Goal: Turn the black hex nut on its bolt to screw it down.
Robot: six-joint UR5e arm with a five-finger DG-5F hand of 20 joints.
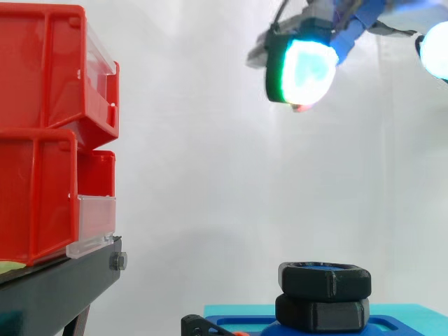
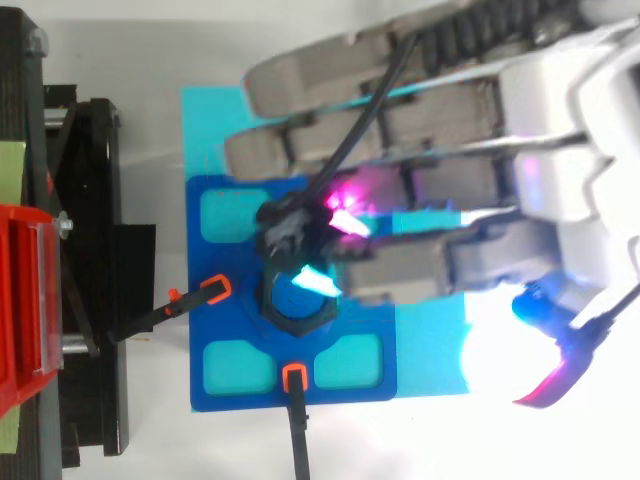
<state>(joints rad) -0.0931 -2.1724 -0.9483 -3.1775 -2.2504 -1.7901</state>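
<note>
Robot hand [image 2: 560,150], fingers [image 2: 330,80] straight, above hex nut [image 1: 325,281]

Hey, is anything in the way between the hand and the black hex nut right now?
Nothing visible. In the side view the hand hangs well above the black hex nut, with only bare curtain showing in the gap. The orange-tipped black fittings sit low on the blue base, beside the nut.

Hand [image 2: 560,140] aloft, palm downward, fingers [image 2: 330,85] straight and loosely spread, pads [image 1: 306,70] aglow.
</note>
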